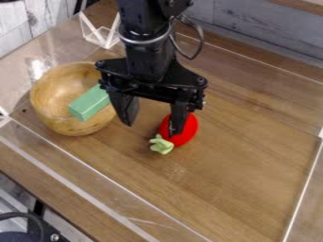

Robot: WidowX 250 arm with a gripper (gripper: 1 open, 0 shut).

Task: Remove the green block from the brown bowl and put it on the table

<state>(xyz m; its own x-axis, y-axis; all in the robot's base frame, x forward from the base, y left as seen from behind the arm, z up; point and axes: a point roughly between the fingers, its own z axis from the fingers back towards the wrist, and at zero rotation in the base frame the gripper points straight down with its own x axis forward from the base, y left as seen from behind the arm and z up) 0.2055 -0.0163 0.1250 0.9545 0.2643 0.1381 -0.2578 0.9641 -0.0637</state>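
Green block [89, 101] lies in brown bowl [66, 97]; pincer [153, 118] spread wide, empty, btw bowl & strawberry toy [177, 132] on counter [240, 170].

A red toy strawberry [182, 133] with a green stem lies on its side near the middle of the wooden surface, the stem end toward the front. Toward the back left a small clear plastic stand [100, 33] sits upright, folded into a V shape.
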